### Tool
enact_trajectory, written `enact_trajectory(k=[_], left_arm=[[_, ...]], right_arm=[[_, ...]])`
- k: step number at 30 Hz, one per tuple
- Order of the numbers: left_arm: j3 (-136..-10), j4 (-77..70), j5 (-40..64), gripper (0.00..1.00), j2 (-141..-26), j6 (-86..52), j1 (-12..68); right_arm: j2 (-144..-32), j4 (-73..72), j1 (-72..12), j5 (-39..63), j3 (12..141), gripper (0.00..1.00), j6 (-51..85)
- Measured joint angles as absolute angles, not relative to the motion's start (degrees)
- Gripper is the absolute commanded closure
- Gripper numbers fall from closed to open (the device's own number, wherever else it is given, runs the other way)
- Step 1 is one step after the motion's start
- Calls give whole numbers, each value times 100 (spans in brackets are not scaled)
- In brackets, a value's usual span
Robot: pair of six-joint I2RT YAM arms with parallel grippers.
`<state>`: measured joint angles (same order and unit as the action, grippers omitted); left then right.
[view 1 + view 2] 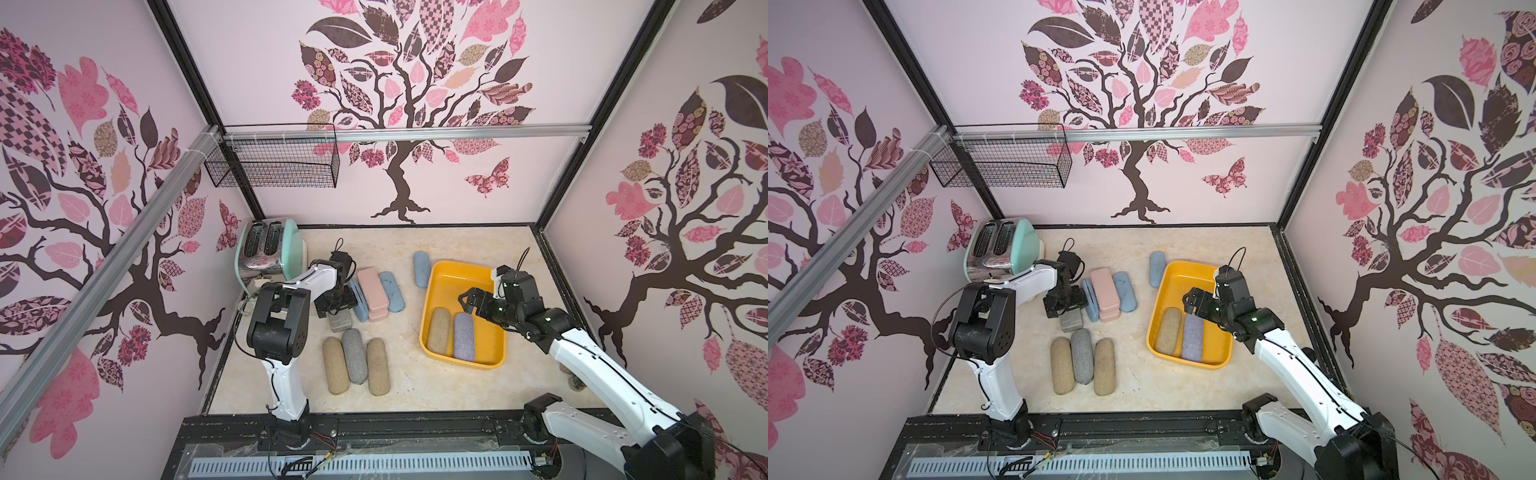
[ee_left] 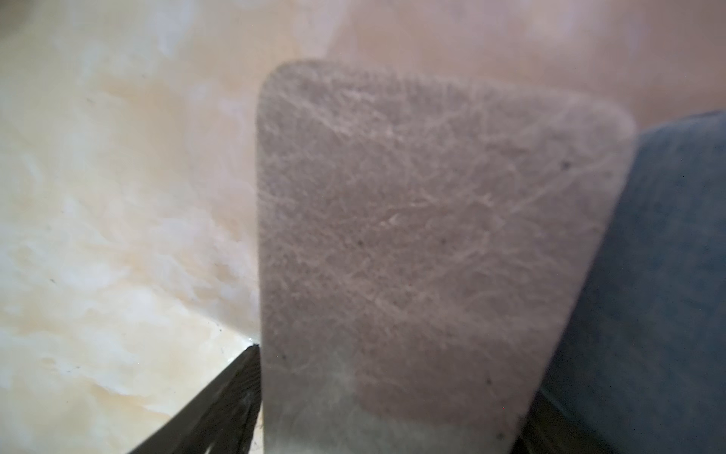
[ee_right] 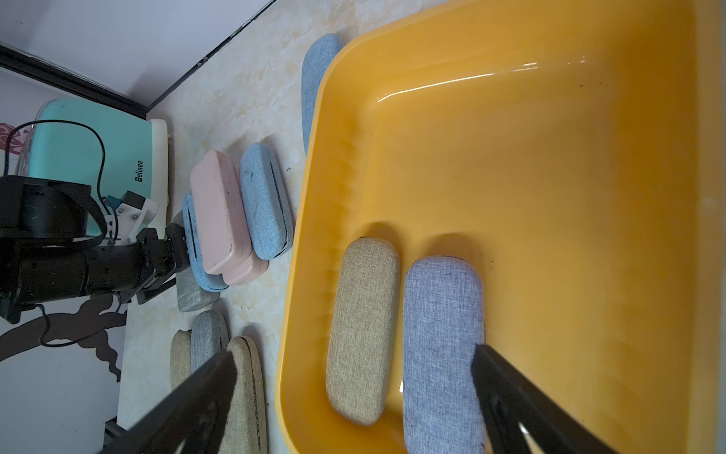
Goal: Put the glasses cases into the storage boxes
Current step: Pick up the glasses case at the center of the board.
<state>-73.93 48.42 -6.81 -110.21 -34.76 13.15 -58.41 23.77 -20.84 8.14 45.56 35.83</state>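
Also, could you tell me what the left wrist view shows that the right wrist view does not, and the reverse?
Only the left wrist: a blurred close-up of the grey case's fuzzy surface, filling much of the frame. Only the right wrist: the yellow tub holding a tan case and a lavender case, plus the toaster. Both: the grey case, a blue case beside it, and the marble tabletop.

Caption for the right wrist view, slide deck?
Open right tool over yellow tub; tan case and lavender case side by side inside.
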Motion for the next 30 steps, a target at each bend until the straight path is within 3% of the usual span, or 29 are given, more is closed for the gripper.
enact_trajectory(k=[14, 21, 26, 30], left_arm=[[-7317, 4816, -659, 39, -10796, -3463, 1315], [-7474, 5356, -751, 39, -9832, -3356, 1413], [-8403, 5680, -923, 38, -9227, -3295, 2388], [-9177, 5540, -794, 38, -9382, -3422, 3516]], right_arm=[[-5784, 2421, -2084, 810, 4563, 3, 3577], [-5789, 2718, -2084, 519, 4888, 3, 3452], [-5924, 3188, -1999, -156, 5728, 2, 3354], [-5981, 3559, -1234, -434, 6296, 2, 3367]])
